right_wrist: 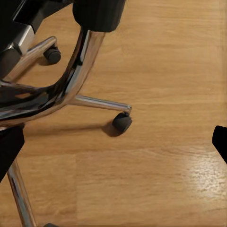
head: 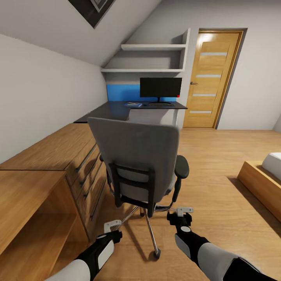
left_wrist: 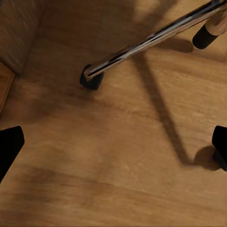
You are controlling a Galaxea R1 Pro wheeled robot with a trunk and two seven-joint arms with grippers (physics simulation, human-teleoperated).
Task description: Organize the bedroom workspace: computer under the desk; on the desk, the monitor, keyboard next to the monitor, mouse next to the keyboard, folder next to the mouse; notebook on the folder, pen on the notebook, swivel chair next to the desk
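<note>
The grey swivel chair (head: 136,156) stands right in front of me with its back towards me, so its seat is hidden. Beyond it is the dark desk (head: 113,110), carrying the black monitor (head: 160,87), a keyboard (head: 158,104) and a blue flat item (head: 133,104). My left gripper (head: 112,226) hangs open low by the chair's base, over a chrome leg (left_wrist: 146,42) and caster (left_wrist: 91,78). My right gripper (head: 183,212) is open too, near the chrome base (right_wrist: 75,75) and another caster (right_wrist: 122,122). Both sets of jaws are spread wide over bare floor.
A wooden dresser (head: 58,152) with drawers runs along the left wall, very close to the chair. A wooden door (head: 212,74) is at the back right, wall shelves (head: 152,58) hang above the desk, and a bed frame (head: 261,187) sits at the right. Wooden floor lies between chair and bed.
</note>
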